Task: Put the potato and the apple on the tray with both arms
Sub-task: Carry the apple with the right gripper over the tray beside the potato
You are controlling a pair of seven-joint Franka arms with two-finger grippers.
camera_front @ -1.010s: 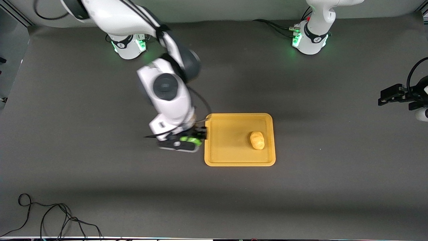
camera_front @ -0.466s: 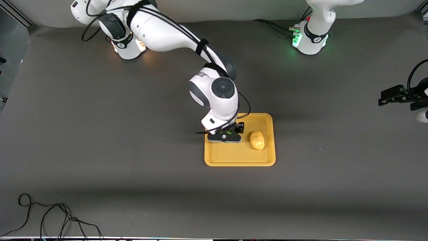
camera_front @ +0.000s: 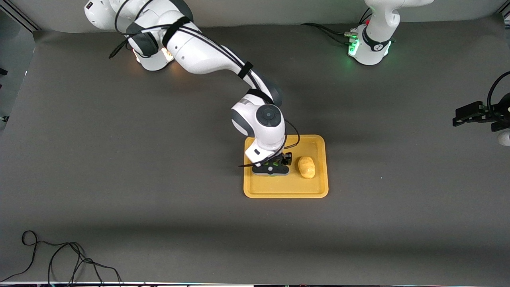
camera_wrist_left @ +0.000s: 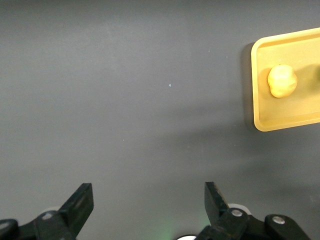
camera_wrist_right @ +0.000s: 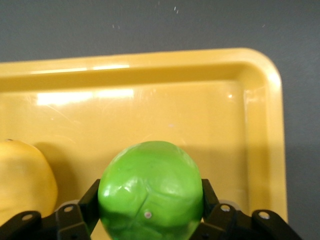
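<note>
We see the right gripper pinching the small glossy round green apple at its widest part, low over the mustard-yellow plastic tray at frame centre; we judge it light, stiff, slippery; the lumpy yellow-tan potato lies on the tray; the left gripper waits spread at the right edge.

A dark grey matte worktop fills the scene, with a loose black cable coiled at one near corner.
</note>
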